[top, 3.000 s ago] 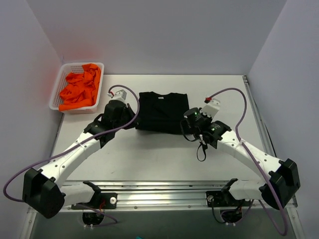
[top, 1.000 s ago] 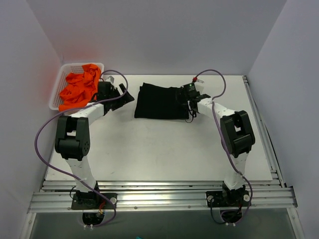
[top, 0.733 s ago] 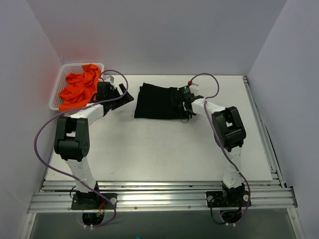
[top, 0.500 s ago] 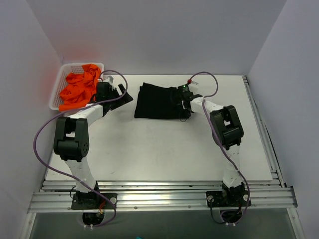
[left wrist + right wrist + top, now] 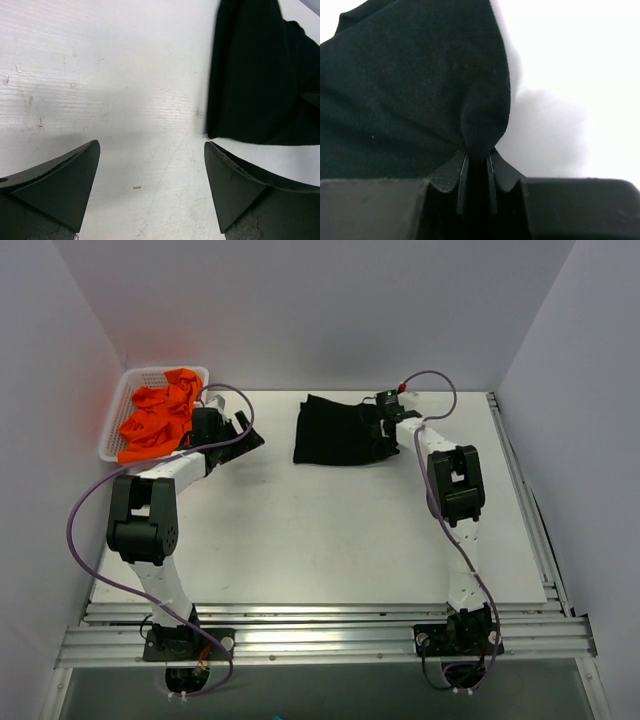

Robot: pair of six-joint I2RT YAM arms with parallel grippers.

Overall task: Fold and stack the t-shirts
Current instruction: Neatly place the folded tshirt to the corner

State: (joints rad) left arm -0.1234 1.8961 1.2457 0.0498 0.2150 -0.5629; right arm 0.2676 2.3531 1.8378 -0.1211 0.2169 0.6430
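Observation:
A folded black t-shirt (image 5: pixel 338 432) lies on the white table at the back centre. My right gripper (image 5: pixel 385 430) is shut on the right edge of it; in the right wrist view a bunched fold of the black t-shirt (image 5: pixel 410 85) is pinched between the fingers of the right gripper (image 5: pixel 478 156). Orange t-shirts (image 5: pixel 160 420) lie heaped in the basket at the back left. My left gripper (image 5: pixel 250 435) stands open beside the basket over bare table, left of the black shirt; in its wrist view the left gripper (image 5: pixel 151 155) holds nothing, with the black t-shirt (image 5: pixel 260 85) ahead on the right.
A white mesh basket (image 5: pixel 113 430) sits in the back left corner against the wall. White walls close in the table on the left, back and right. A metal rail (image 5: pixel 320 630) runs along the near edge by the arm bases.
My right gripper has shut on the black t-shirt's right edge and drawn it right and toward the back. The left arm has stayed still.

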